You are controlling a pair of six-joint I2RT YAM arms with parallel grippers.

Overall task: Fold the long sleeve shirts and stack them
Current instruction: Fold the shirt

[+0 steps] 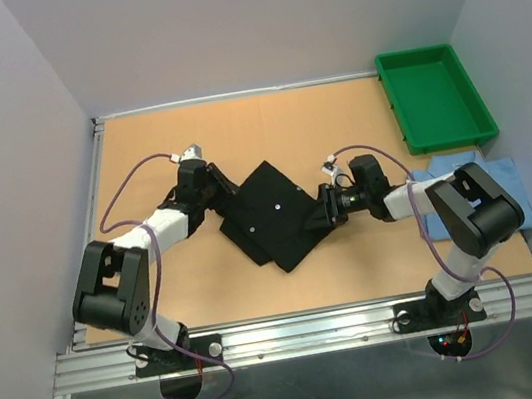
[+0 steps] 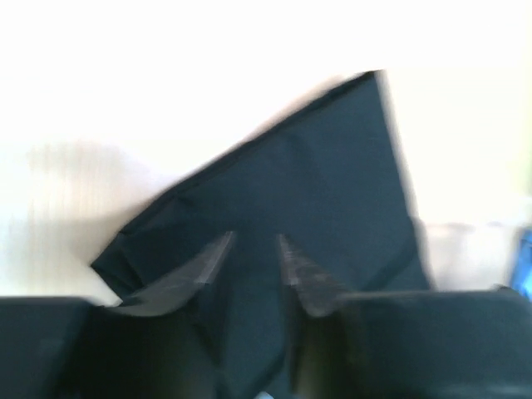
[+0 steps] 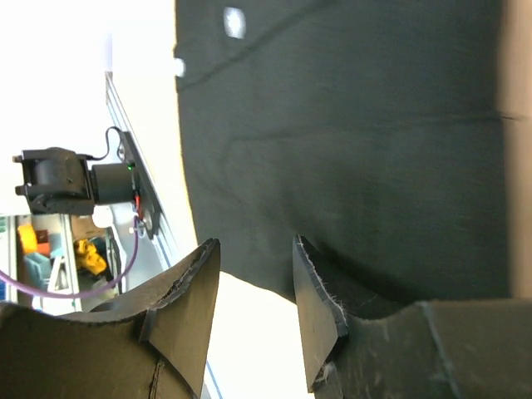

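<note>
top external: blue shirt (image 1: 508,177) beside green tray (image 1: 432,97), maybe touching.

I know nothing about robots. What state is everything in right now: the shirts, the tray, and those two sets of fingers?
Black shirt: folded flat, lying between the two sets of fingers.
Blue shirt: lying flat on the right, partly hidden by the right arm.
Green tray: right way up, far right corner.
Left fingers: open, over the black shirt.
Right fingers: open, at the black shirt's edge.
</note>
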